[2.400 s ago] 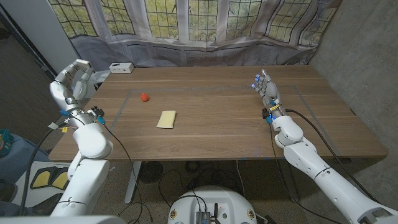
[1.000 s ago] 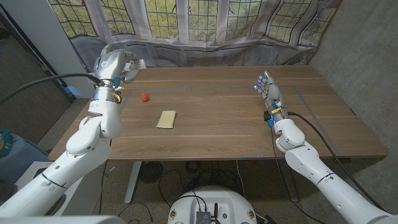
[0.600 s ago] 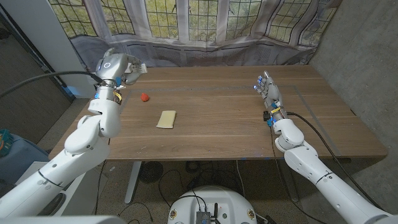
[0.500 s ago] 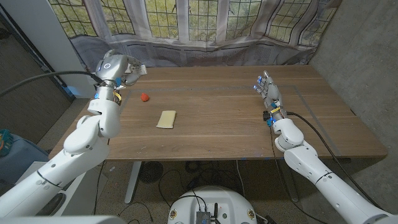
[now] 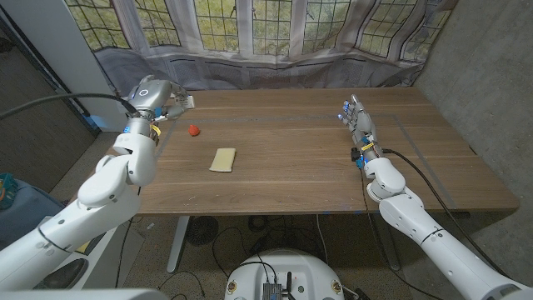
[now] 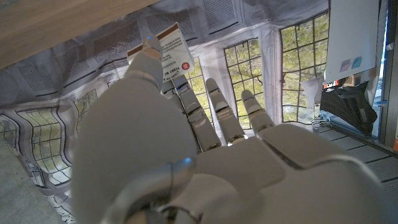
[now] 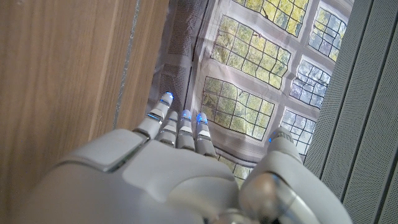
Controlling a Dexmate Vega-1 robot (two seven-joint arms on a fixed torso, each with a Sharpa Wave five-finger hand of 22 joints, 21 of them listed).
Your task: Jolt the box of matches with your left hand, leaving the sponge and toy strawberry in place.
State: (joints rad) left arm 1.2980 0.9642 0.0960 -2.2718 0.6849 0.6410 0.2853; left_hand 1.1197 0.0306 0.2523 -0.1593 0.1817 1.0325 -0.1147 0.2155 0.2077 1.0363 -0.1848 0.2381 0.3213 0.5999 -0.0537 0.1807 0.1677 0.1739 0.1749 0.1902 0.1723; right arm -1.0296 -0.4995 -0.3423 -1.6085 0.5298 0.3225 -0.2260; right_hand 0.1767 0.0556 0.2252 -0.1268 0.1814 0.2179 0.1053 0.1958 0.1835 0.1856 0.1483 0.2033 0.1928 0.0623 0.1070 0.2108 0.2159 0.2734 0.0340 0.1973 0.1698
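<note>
White matchbox [image 6: 169,55], seemingly pinched by left hand [image 6: 186,155], shows clearest wrist-side.

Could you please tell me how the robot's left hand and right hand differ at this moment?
The left robot hand is raised over the wooden table's far left corner and holds the small white matchbox with a brown striking strip; the right robot hand holds nothing. The left hand's fingers pinch the box, while the right hand's fingers are straight and apart. Both are pale grey, many-fingered hands.
</note>
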